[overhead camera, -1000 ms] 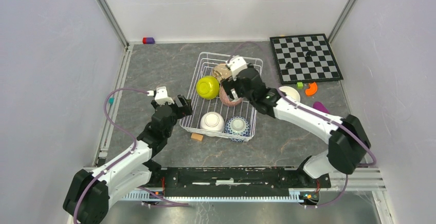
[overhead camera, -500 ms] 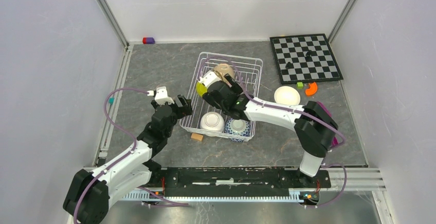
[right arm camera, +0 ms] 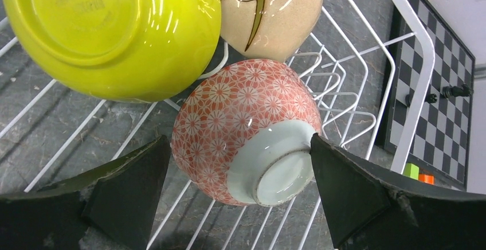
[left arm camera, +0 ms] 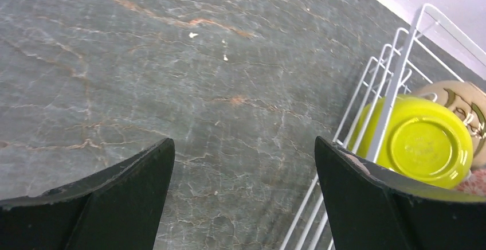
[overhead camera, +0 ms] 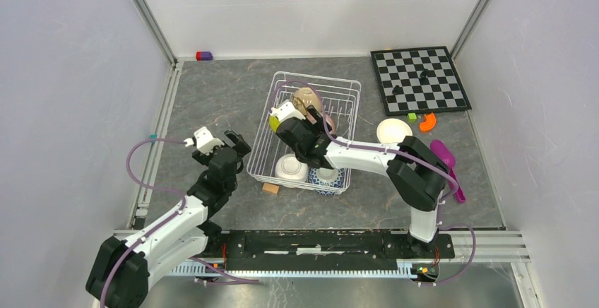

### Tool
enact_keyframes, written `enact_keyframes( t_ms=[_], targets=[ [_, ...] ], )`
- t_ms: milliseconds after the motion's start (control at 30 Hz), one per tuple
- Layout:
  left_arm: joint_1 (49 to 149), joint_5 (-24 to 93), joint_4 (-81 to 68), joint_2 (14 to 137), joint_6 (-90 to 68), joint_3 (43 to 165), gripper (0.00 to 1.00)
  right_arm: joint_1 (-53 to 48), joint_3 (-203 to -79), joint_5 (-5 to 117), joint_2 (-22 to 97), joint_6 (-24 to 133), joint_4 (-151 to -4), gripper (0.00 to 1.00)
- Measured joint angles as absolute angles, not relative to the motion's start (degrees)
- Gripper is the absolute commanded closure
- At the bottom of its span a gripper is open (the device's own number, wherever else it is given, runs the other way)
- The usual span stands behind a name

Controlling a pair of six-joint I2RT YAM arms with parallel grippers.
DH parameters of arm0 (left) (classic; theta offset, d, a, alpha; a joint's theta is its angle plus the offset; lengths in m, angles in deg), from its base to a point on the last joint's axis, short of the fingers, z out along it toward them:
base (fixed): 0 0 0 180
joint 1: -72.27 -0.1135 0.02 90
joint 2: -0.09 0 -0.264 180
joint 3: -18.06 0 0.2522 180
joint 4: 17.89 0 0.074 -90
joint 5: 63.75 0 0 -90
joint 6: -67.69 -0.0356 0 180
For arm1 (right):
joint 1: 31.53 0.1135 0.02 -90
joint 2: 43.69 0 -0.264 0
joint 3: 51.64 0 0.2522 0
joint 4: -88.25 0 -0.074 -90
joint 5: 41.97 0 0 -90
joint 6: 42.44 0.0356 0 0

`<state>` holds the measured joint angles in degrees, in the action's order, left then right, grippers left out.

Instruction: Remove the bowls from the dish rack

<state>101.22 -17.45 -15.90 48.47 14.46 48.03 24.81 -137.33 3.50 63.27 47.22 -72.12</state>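
Right claw (right arm camera: 239,147): jaws spread wide, one finger on either side of the pink patterned bowl (right arm camera: 246,118), which lies tilted, foot toward the camera, inside the dish rack (right arm camera: 410,61). The jaws are not closed on it; whether the right fingertip touches it cannot be told. The yellow-green bowl (right arm camera: 114,32) and tan bowl (right arm camera: 269,15) stand on edge just behind it. A white bowl (overhead camera: 291,168) and the blue-and-white bowl (overhead camera: 328,176) sit at the rack's near end. A white plate (overhead camera: 394,131) rests on the tabletop (left arm camera: 143,61), right of the rack.

Left claw (left arm camera: 243,147): wide open, holding nothing, over bare tabletop just beside the rack's left side.
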Motion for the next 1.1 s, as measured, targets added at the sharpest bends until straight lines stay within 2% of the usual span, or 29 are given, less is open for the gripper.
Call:
enact_keyframes(
  t_ms=[167,567,1100],
  targets=[
    [101.22,-21.51,-14.53,46.09,18.04,46.81,0.04,25.53,-138.31,0.63,64.97,47.75,-72.58,0.02],
    [101.22,-22.70,-13.65,45.78,18.50,46.52,0.04,26.88,-140.67,-7.71,68.62,49.58,-72.61,0.02],
    [101.22,-22.70,-13.67,45.25,18.48,46.50,0.04,27.84,-143.27,-10.64,70.96,50.46,-71.16,0.02]
  ],
)
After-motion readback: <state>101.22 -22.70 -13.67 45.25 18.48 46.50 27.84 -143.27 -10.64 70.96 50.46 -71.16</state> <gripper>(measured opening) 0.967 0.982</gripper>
